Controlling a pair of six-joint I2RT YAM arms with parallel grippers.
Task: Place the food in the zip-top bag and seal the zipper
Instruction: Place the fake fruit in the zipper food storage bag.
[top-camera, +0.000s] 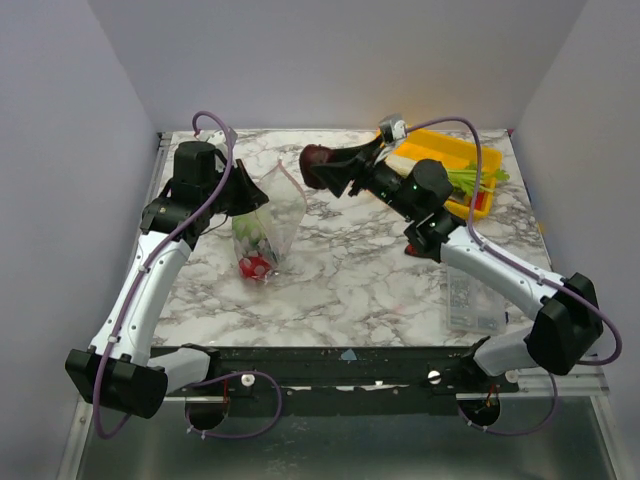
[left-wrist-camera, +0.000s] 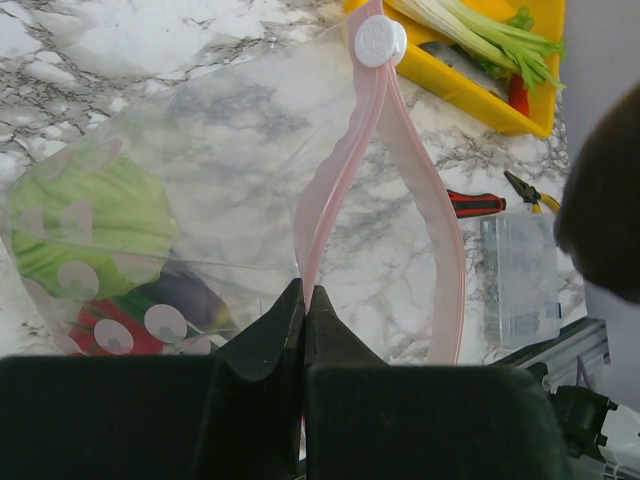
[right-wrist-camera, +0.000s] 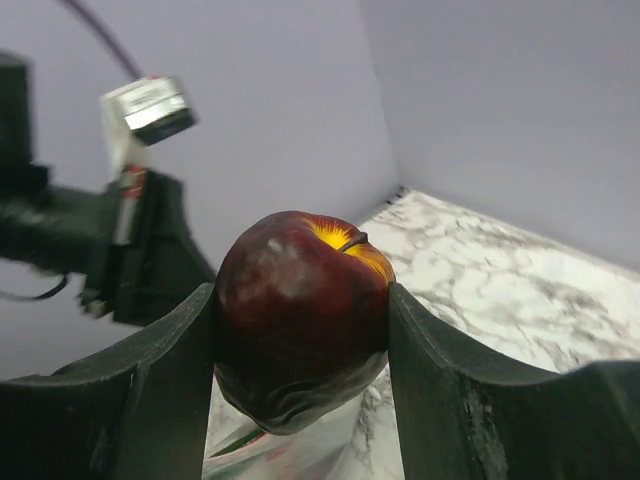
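The clear zip-top bag (top-camera: 268, 222) stands open at the table's left-centre, with a green leafy toy (left-wrist-camera: 95, 222), a red toy (left-wrist-camera: 100, 330) and a dark purple toy (left-wrist-camera: 185, 295) inside. My left gripper (left-wrist-camera: 304, 292) is shut on the bag's pink zipper strip (left-wrist-camera: 335, 175), holding the mouth up; a white slider (left-wrist-camera: 378, 40) sits at the far end. My right gripper (right-wrist-camera: 300, 320) is shut on a dark red apple (right-wrist-camera: 300, 315), held in the air just right of the bag's mouth (top-camera: 318, 165).
A yellow tray (top-camera: 450, 160) at the back right holds a white-green leek (left-wrist-camera: 480, 35). A red-handled tool (left-wrist-camera: 475, 203) and a rigid clear compartment box (top-camera: 472, 300) lie at the right. Grey walls enclose the table.
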